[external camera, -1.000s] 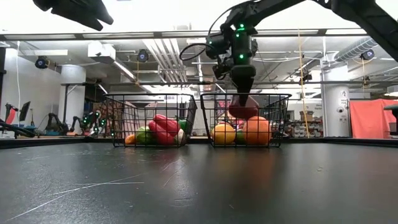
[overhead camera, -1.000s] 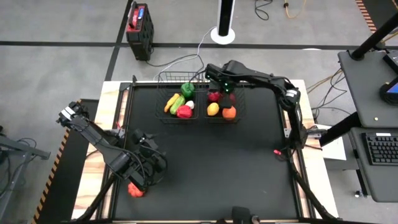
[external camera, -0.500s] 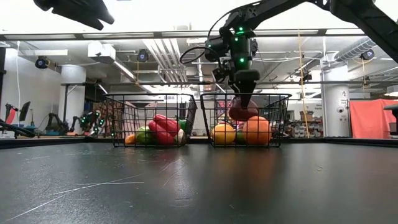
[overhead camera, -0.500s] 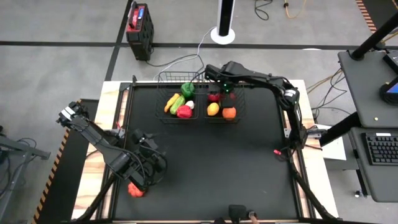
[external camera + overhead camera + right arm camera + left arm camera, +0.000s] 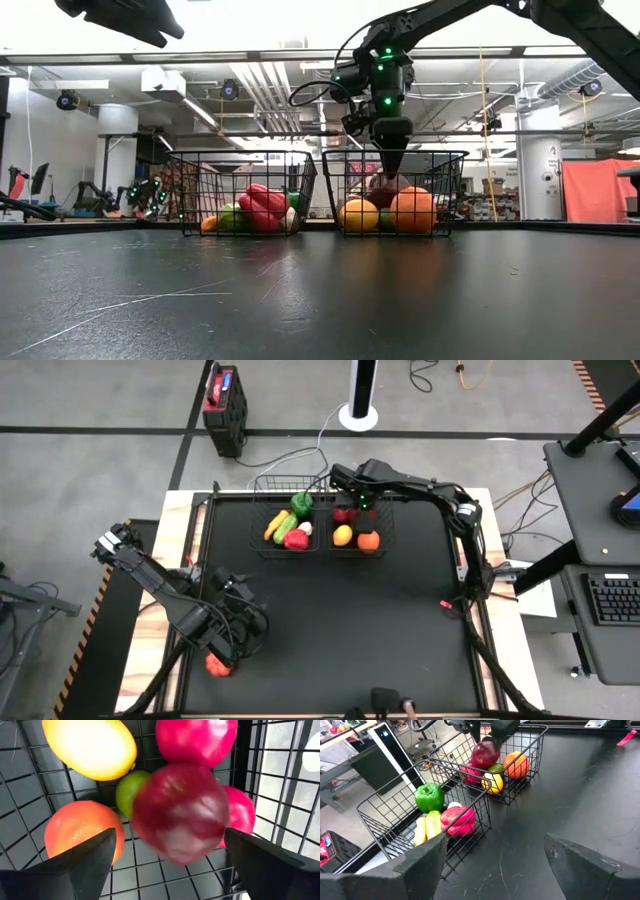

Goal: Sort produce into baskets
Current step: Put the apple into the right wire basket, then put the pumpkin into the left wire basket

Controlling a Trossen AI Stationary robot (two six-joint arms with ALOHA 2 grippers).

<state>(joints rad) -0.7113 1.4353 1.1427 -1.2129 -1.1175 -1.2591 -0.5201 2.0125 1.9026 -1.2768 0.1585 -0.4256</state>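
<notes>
— Black desk [image 5: 400,630] seen from above, grey floor around it. What sits on it?

— Two black wire baskets stand side by side at the far edge. The left basket [image 5: 258,532] holds a green pepper [image 5: 301,504], a red pepper [image 5: 296,540], a yellow piece and a green piece lying side by side, and a small white piece. The right basket [image 5: 388,532] holds a lemon [image 5: 343,535], an orange [image 5: 368,541], a small green fruit [image 5: 128,793] and several red fruits.

— Where are the arms?

— The right arm reaches in from the desk's right edge. Its right hand [image 5: 352,503] hangs over the back of the right basket, fingers spread apart and pointing down. Just beneath the fingers is a dark red apple [image 5: 181,813], inside the basket above the other fruit; it looks blurred, and no finger touches it.

— And the left arm?

— It is folded at the near left corner of the desk. Its left hand [image 5: 238,628] is open and holds nothing. A red piece [image 5: 217,665] lies on the desk edge just beside that arm, well apart from both baskets.
</notes>
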